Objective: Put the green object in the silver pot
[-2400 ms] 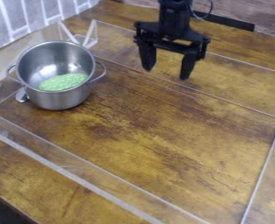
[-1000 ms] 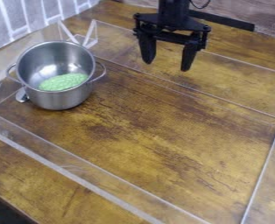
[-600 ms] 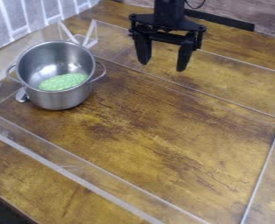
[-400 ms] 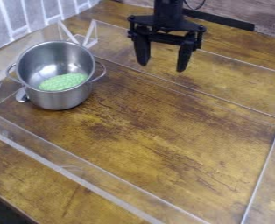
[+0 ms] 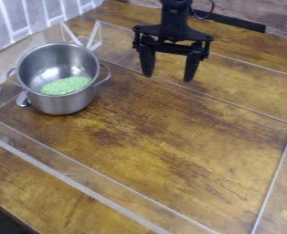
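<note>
The silver pot (image 5: 24,64) stands on the wooden table at the left, with small side handles. The green object (image 5: 64,86) lies flat inside it on the pot's bottom. My gripper (image 5: 168,71) hangs to the right of the pot, over the table's back middle, pointing straight down. Its two black fingers (image 5: 147,62) are spread wide with nothing between them. It is well apart from the pot and the green object.
A clear plastic wall (image 5: 60,169) runs along the table's front and left sides, with another clear edge (image 5: 249,69) behind the gripper. A tiled wall (image 5: 24,16) stands at the back left. Bare wood (image 5: 171,146) fills the middle and right.
The gripper has drifted a little to the left and its fingers have turned slightly about the vertical. The pot and the green object stay where they were.
</note>
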{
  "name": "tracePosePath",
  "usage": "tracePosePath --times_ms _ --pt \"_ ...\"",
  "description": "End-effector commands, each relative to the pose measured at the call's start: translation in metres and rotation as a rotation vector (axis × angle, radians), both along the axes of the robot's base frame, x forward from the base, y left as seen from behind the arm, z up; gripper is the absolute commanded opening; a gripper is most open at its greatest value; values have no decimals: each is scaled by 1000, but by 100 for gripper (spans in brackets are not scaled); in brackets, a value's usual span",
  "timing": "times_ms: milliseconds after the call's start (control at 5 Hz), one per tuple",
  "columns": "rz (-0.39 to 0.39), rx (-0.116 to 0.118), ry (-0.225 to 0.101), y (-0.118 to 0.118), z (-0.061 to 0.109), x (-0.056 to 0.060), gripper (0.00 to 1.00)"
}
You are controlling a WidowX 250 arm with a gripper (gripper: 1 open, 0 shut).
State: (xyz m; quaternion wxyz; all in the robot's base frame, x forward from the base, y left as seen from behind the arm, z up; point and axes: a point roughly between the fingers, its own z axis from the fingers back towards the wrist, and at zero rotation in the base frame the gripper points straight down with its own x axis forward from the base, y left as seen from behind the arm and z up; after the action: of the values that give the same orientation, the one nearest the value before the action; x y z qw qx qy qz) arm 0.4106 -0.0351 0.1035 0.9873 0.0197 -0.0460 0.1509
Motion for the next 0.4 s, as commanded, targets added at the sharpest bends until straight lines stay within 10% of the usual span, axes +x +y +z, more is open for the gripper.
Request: tracePosePath --times_ms 0,200 --pt "-26 -20 -101 -12 47 7 100" --pt "-144 -35 -100 -10 45 8 100"
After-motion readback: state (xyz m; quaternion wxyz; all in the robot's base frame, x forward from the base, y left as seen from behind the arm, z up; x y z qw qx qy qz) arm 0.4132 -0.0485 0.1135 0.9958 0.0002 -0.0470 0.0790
